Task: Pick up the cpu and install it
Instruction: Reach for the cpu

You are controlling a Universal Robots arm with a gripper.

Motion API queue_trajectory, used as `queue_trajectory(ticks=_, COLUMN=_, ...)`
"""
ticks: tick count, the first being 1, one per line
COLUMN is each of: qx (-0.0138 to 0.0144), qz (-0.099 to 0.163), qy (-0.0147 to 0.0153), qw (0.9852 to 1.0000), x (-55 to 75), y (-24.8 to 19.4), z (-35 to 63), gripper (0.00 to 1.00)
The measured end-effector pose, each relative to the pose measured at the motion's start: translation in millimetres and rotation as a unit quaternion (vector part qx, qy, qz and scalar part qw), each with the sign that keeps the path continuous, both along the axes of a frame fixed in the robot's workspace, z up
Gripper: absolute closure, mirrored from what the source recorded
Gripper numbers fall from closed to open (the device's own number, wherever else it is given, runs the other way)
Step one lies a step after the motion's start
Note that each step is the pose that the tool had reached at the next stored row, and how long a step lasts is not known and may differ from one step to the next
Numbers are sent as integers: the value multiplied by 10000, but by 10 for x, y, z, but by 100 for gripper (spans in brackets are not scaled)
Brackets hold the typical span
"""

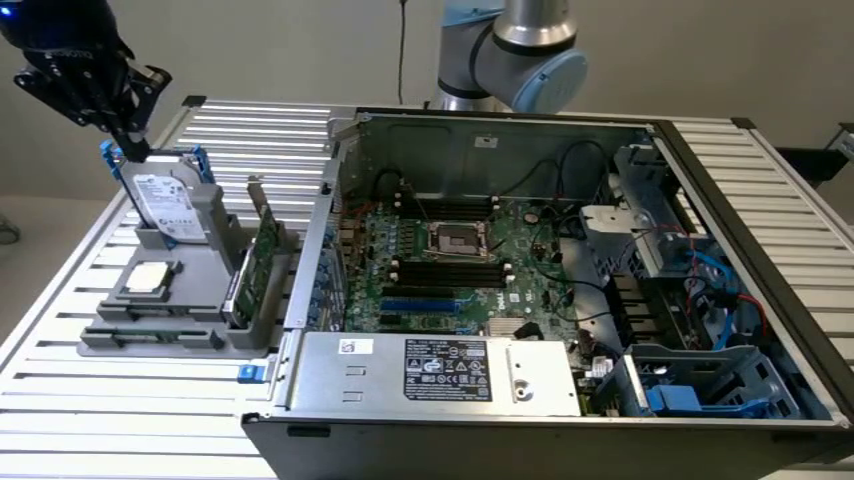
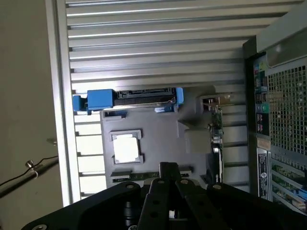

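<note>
Gripper (image 1: pixel 134 147) is being held fully closed and empty just above the upright hard drive (image 1: pixel 171 205), cpu (image 1: pixel 147 279) being seated flat in the grey tray (image 1: pixel 198 285) beside the case (image 1: pixel 481 145).

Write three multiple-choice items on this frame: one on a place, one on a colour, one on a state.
1. Where is the cpu? A in the end effector B in the holder C on the floor
2. The bracket on the drive is: A red B blue C green
3. The end effector is: A open B shut on the cpu C shut, holding no cpu
Answers: 1 B, it lies flat in the holder; 2 B, blue shows at the drive's edges; 3 C, fingers together, cpu in the holder.
</note>
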State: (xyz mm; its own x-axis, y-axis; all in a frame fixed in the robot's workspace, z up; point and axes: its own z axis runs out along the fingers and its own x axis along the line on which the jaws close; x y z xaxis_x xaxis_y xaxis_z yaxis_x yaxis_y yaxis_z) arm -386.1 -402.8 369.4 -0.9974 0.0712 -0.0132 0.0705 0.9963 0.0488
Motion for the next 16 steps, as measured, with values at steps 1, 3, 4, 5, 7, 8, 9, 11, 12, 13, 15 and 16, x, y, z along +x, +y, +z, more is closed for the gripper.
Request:
queue_trajectory(ticks=1, qx=0, qz=0, qy=6, qw=10000, x=-25, y=-14, z=-18, gripper=89)
queue_trajectory(ticks=3, qx=0, qz=1, qy=24, qw=10000, x=-65, y=-45, z=-53, gripper=89)
queue_trajectory(ticks=4, qx=0, qz=0, qy=37, qw=10000, x=-78, y=-63, z=-68, gripper=89)
queue_trajectory(ticks=5, qx=0, qz=0, qy=53, qw=10000, x=-85, y=-85, z=-82, gripper=89)
queue_trajectory(ticks=7, qx=0, qz=0, qy=92, qw=10000, x=-95, y=-135, z=-107, gripper=89)
queue_trajectory(ticks=8, qx=0, qz=0, qy=114, qw=9999, x=-98, y=-161, z=-120, gripper=89)
queue_trajectory(ticks=9, qx=-1, qz=0, qy=136, qw=9999, x=-101, y=-186, z=-131, gripper=89)
queue_trajectory(ticks=11, qx=0, qz=0, qy=180, qw=9998, x=-107, y=-238, z=-155, gripper=89)
queue_trajectory(ticks=12, qx=0, qz=0, qy=199, qw=9998, x=-111, y=-266, z=-166, gripper=89)
queue_trajectory(ticks=13, qx=0, qz=1, qy=207, qw=9998, x=-115, y=-292, z=-174, gripper=89)
queue_trajectory(ticks=15, qx=0, qz=10, qy=209, qw=9998, x=-125, y=-332, z=-184, gripper=89)
queue_trajectory(ticks=16, qx=-1, qz=24, qy=210, qw=9998, x=-128, y=-344, z=-188, gripper=89)
